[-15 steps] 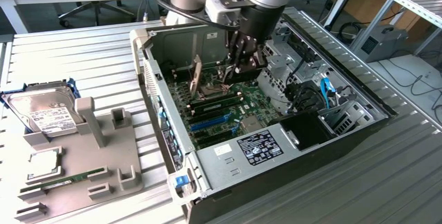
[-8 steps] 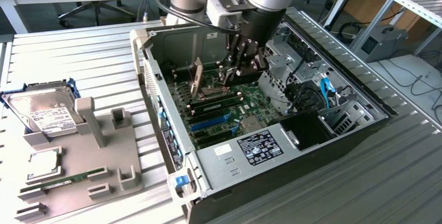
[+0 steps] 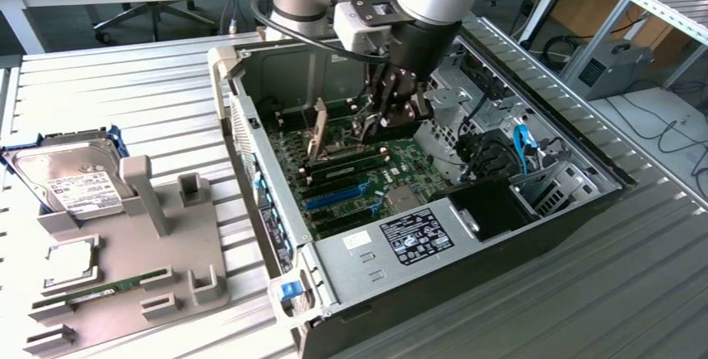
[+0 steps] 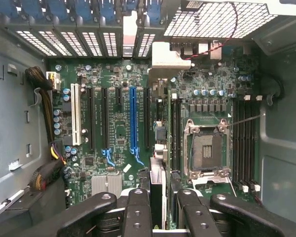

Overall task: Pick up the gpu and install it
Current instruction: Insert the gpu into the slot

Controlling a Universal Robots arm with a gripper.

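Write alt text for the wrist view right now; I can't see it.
Looking down into the open computer case, the gripper holds the gpu on edge above the green motherboard, near the blue expansion slot. The empty CPU socket lies beside it.

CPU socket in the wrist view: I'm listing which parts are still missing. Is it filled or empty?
Empty: the CPU socket shows its bare dark contact field inside the metal frame, with no chip seated.
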